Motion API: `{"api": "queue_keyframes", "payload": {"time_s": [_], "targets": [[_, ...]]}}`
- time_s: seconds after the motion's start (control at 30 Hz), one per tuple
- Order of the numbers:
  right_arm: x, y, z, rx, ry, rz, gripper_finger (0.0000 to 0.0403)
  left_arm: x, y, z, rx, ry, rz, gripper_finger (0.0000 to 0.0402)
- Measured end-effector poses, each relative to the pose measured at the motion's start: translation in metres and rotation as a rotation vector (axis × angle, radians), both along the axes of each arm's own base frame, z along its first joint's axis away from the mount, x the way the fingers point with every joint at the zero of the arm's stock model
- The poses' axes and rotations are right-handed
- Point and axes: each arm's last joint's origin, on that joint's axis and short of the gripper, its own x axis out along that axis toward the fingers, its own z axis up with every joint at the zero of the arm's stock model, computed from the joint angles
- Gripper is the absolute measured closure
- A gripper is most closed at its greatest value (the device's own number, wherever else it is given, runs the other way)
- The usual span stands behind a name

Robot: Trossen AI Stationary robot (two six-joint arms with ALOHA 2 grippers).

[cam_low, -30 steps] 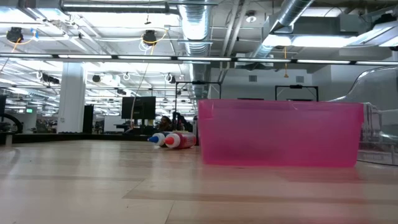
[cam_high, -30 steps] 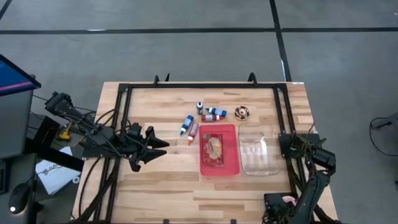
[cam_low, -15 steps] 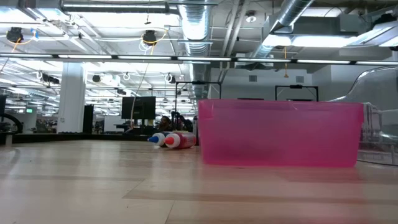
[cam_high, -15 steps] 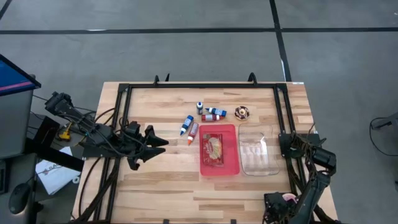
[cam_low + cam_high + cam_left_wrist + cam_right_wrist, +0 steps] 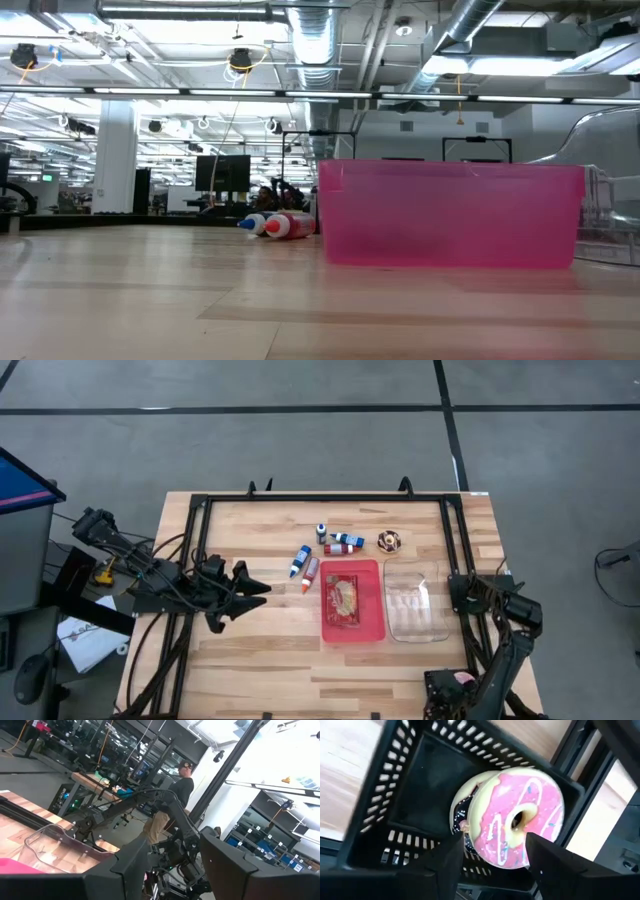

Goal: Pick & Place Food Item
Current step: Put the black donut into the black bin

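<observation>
A pink-frosted donut [image 5: 520,822] lies tilted in a black mesh basket [image 5: 395,780], leaning on a chocolate one [image 5: 461,815]. In the high view the basket [image 5: 447,687] sits in the table's near right corner. My right gripper [image 5: 492,865] points down over the basket, open, its fingers standing on either side of the pink donut and above it. My left gripper [image 5: 258,592] hovers open over the table's left part, pointing toward the right edge, with nothing between its fingers [image 5: 131,865].
A red tray [image 5: 352,600] holding a food item [image 5: 344,598] sits mid-table, with a clear container [image 5: 415,603] to its right. Several small bottles [image 5: 318,552] and a chocolate donut [image 5: 389,541] lie beyond them. A person [image 5: 172,802] stands in the room behind.
</observation>
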Motion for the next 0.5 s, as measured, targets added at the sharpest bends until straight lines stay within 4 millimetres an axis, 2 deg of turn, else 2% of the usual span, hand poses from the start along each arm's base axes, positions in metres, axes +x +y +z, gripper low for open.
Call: {"api": "queue_keyframes", "payload": {"time_s": [0.17, 0.3, 0.5], "targets": [[0.017, -0.024, 0.029, -0.032, -0.118, -0.017, 0.0196, 0.0, 0.0, 0.0, 0.001, 0.004, 0.013, 0.0225], [0.044, -0.05, 0.05, -0.076, -0.336, -0.033, 0.0196, 0.001, 0.0, -0.003, 0.015, 0.029, 0.026, 0.0225], [0.091, -0.107, 0.083, -0.227, -0.663, -0.12, 0.0196, -0.005, 0.003, -0.001, 0.05, 0.032, 0.03, 0.0225]]}}
